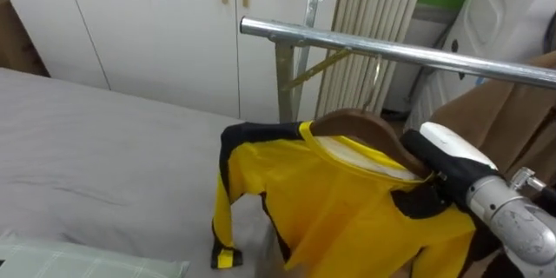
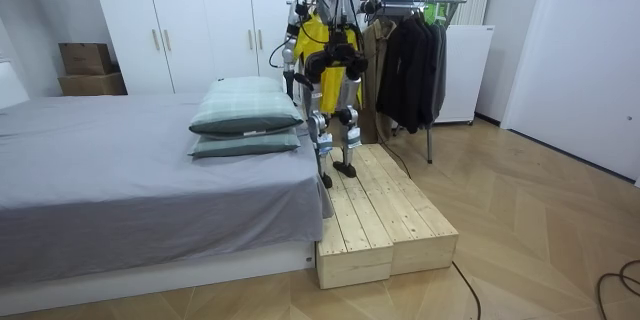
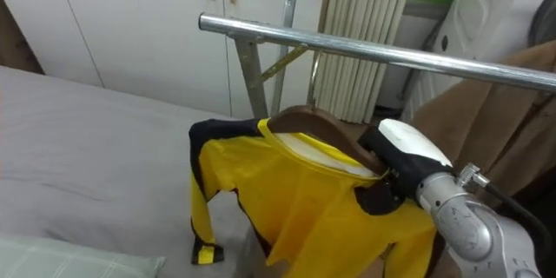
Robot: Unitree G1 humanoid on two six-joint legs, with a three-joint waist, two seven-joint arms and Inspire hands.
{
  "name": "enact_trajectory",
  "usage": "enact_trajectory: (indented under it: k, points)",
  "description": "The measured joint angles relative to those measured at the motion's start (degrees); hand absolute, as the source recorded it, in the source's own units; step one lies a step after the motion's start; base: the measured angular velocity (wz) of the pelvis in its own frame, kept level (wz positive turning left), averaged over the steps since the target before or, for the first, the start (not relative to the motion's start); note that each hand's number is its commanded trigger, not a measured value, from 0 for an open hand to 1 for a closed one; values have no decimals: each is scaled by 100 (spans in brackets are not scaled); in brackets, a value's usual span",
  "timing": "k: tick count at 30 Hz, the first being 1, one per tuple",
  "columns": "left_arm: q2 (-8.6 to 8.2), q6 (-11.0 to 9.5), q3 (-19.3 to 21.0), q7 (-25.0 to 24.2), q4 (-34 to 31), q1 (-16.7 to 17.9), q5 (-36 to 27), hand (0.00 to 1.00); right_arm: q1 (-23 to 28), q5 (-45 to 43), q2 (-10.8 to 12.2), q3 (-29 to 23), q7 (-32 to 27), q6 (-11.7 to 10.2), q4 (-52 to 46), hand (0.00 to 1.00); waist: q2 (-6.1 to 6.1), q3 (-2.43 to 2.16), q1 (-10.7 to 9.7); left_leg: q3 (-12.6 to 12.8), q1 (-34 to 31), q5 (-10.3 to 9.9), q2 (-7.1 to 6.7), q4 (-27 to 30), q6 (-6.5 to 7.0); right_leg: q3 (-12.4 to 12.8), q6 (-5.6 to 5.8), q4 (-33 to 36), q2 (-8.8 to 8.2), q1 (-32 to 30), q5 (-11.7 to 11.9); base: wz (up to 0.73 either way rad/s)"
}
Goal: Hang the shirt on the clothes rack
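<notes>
Hanging clothes, view from the robot's head. A yellow, thin-fabric jacket with black shoulder and cuff trim point(image 1: 339, 200) sat draped over a brown wooden coat hanger point(image 1: 356, 126), held below and in front of the silver metal clothes rail point(image 1: 391, 50). The hanger was not yet on the rail. One black-cuffed sleeve hung limp, farther below the rail, toward the grey-sheeted bed point(image 1: 87, 148).

The right hand point(image 1: 439, 148) reached in from below the rail's right part and met the hanger's near shoulder. Garment and wood hid the grip, but the hand was clenched on the hanger. It probably carried the load, since nothing else visibly supported it.

A tan garment point(image 1: 512, 113) already hung from the rail beside the arm, and white wardrobe doors point(image 1: 148, 26) stood beyond the rail's free end. In the room view the robot stood upright on a pale wooden platform point(image 2: 380, 210) in front of the rail, with the bed alongside.

Handling judgement: the jacket looked light, soft and somewhat slick, apt to slide off a tilted hanger. The hanger was the only stiff part and the sensible place to hold, near its neck and kept level. Lifting by the cloth would only bunch it. The trailing sleeve could catch on the rail's upright as the hanger rose.
</notes>
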Motion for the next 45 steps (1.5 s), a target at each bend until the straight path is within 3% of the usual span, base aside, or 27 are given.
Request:
enact_trajectory:
  k: [11, 16, 28, 33, 39, 45]
  points:
    - [-1, -7, 13, 51, -37, -14, 5, 0, -1, 113, -6, -5, 0, 5, -4, 100, -46, -29, -1, 9, 49, 1, 29, -8, -15, 32, -27, -118, 37, 83, 15, -1]
    - [-6, -14, 57, 60, -45, 5, 3, 0, -5, 136, -6, -20, 2, 112, -17, 100, -43, -35, 25, 15, 172, 5, 40, -24, -22, 92, -38, -134, 59, 205, 17, -2]
    - [-44, -41, 117, 103, 21, 31, 0, 0, -23, 1028, -75, -49, 205, 115, -12, 100, 30, -84, 41, -2, 296, 7, 53, -154, -85, 86, -70, -136, 99, 249, 43, -3]
    - [-44, -46, 125, 117, 20, 25, 0, 0, -27, 1245, -75, -134, 271, 114, 109, 100, 5, -100, 105, -41, 294, 24, 58, -144, -106, 33, -90, -133, 91, 264, 29, 4]
    - [-36, -78, 159, 125, -30, 25, -6, 0, -34, 1725, -88, -318, 280, 119, 374, 100, -42, -96, 153, -97, 293, 32, 57, -142, -117, 18, -102, -130, 86, 282, 20, 3]
    - [-27, -94, 252, 202, -73, 48, -18, 0, -211, 2187, -160, -318, 319, 194, 725, 100, -101, -63, 158, -160, 284, 33, 51, -141, -119, 23, -104, -140, 88, 279, 21, 0]
